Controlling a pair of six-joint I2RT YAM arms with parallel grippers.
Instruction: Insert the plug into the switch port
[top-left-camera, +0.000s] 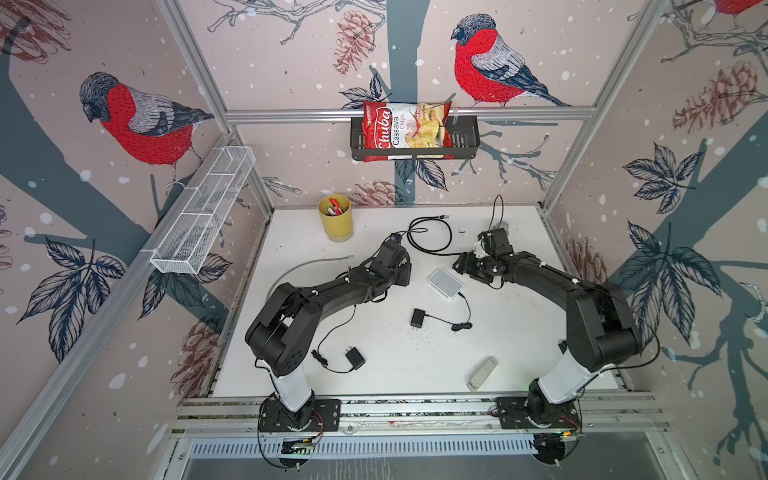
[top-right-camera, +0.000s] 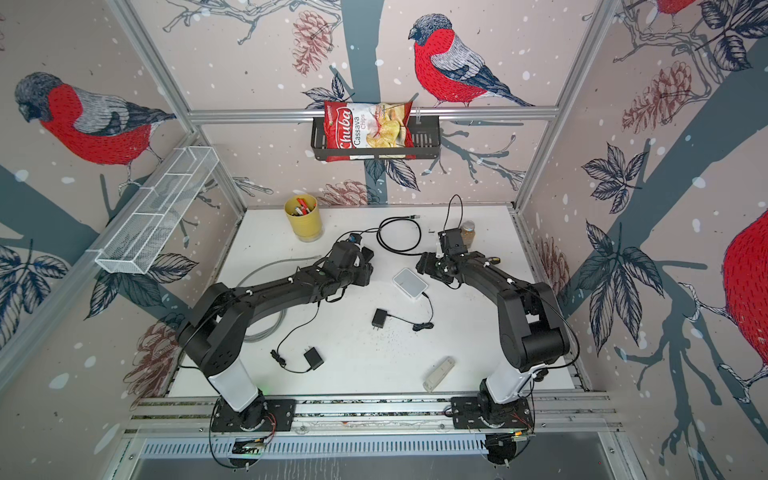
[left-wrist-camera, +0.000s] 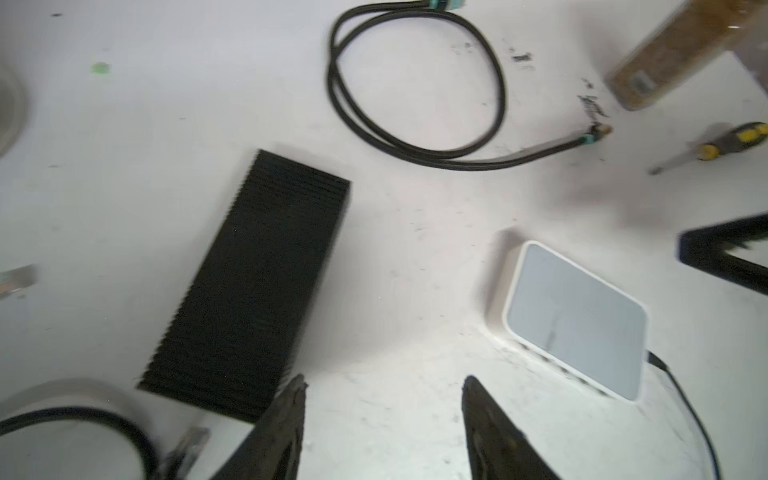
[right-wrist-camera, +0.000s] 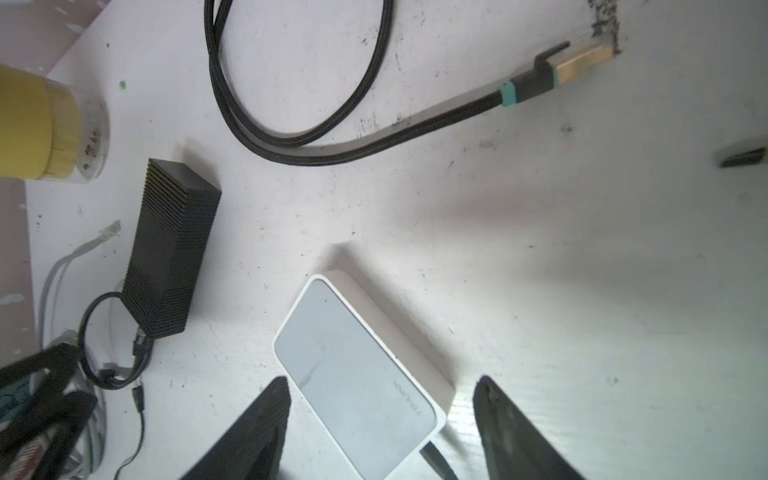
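You had one white switch (top-left-camera: 445, 282), one black looped cable (top-left-camera: 430, 239), one grey cable (top-left-camera: 328, 259), two small black wall adapters (top-left-camera: 417, 319) (top-left-camera: 354, 358), one ribbed black power brick (right-wrist-camera: 172, 249), one yellow cup (top-left-camera: 336, 224), one chip bag (top-left-camera: 405, 131), two wall baskets (top-left-camera: 465, 141) (top-left-camera: 203, 212), one screwdriver (left-wrist-camera: 731, 139), one jar (left-wrist-camera: 673, 54) and one beige stick-shaped device (top-left-camera: 482, 373). You also had two robot arms (top-left-camera: 324, 295) (top-left-camera: 582, 299); the cup's pens (top-left-camera: 334, 206) were too small to count.

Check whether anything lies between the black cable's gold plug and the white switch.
Nothing visible does. In the right wrist view, only bare table separates the gold plug from the white switch.
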